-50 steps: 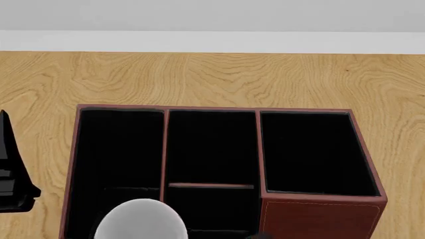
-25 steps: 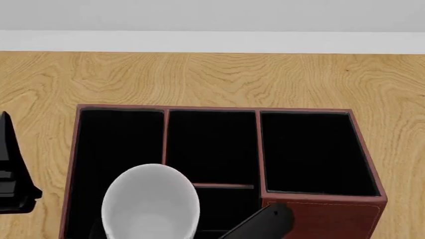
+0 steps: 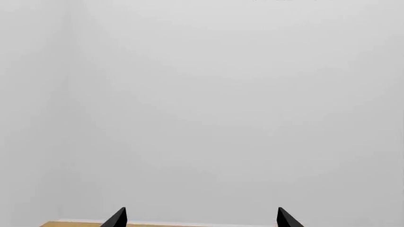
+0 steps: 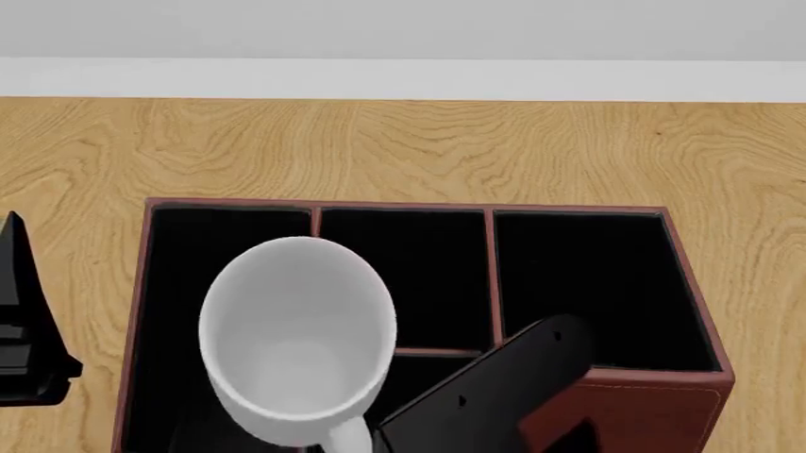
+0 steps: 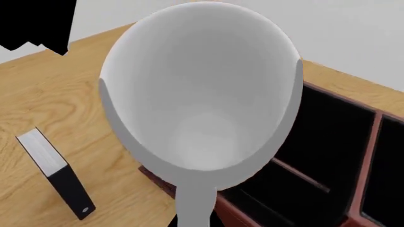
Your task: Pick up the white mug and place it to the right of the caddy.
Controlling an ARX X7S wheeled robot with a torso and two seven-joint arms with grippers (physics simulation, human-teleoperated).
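White mug (image 4: 298, 335) hangs above the caddy (image 4: 592, 283) at its 8 o'clock compartments, our right pincer seemingly clamped on its handle though unseen, left pincer (image 3: 200, 218) apart; we judge swinging toward 3 o'clock could clip the taller corner section.

**Open counter right of the caddy; mug and arm crowd its left and middle**

You have bare counter (image 4: 756, 189) to the right of the caddy (image 4: 605, 406) and a wide strip behind it up to the wall. The white mug (image 4: 298, 330) hangs above the caddy's left and middle compartments, and the right arm (image 4: 485, 392) slants across its near middle, so that airspace is blocked. The caddy's taller right section stands between the mug and the open side. On the left, the left end effector (image 4: 25, 330) sits just beside the caddy wall. A small black box (image 5: 60, 175) stands on the counter left of the caddy.
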